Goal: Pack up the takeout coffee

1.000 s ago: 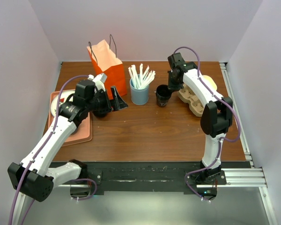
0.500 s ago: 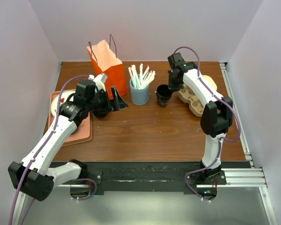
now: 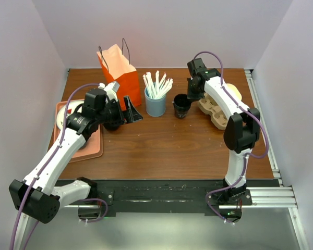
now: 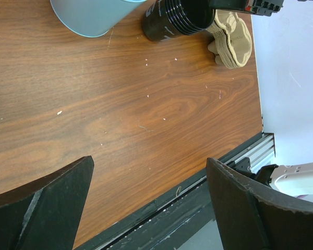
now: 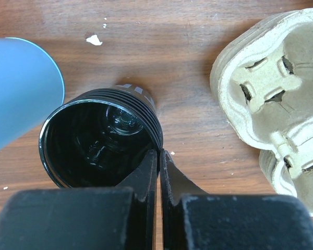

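Underneath lies a brown wooden table (image 3: 161, 148) — pale walls (image 3: 161, 31) on three sides.

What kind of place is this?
Probably a robot test cell staged as a takeout counter: plain walls, an orange paper bag, a straw holder and a cardboard cup carrier.
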{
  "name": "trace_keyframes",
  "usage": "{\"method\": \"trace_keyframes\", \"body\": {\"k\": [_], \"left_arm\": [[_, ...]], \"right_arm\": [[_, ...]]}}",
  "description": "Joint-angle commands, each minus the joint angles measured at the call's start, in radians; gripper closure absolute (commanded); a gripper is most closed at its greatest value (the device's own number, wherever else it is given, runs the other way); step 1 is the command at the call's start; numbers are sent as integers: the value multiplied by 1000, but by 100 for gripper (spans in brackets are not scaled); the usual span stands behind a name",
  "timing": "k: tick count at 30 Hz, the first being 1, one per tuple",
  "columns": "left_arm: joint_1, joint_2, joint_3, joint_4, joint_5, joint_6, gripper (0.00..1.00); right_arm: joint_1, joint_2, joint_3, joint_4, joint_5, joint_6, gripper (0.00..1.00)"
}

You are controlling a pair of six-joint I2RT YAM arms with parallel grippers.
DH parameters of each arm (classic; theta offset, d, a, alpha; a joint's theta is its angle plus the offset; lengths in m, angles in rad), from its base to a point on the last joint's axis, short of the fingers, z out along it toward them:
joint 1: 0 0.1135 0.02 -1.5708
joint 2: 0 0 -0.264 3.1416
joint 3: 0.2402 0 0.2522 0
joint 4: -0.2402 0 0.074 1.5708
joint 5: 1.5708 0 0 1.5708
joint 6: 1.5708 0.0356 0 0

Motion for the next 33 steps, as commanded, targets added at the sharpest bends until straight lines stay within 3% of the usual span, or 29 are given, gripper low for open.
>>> {"method": "trace_keyframes", "body": {"k": [1,10,14,22,26,28,30,33], "left_arm": [[-3,-3,7,38,21,17,6],[-3,-2,7,40,22,15,6],[-3,0,7,42,22,15,6],[-3,6,12,46,33,11,6],[-3,3,12,40,30,12,6],[-3,3,12,38,28,15,6],[-3,6,12,40,28,14,6],[-3,8,16,42,28,14,6]], "right_arm": [[-3,-84,31,5,-8,17,100],[-5,-136,-14,19,-18,35,99],[-3,-135,-58,31,-17,29,88],[-3,-94,-43,34,-25,15,94],[-3,-87,-31,37,-8,18,82],[-3,-81,-17,34,-8,9,83],[-3,-72,-8,28,-5,3,93],[-5,-66,2,28,-9,-6,96]]}}
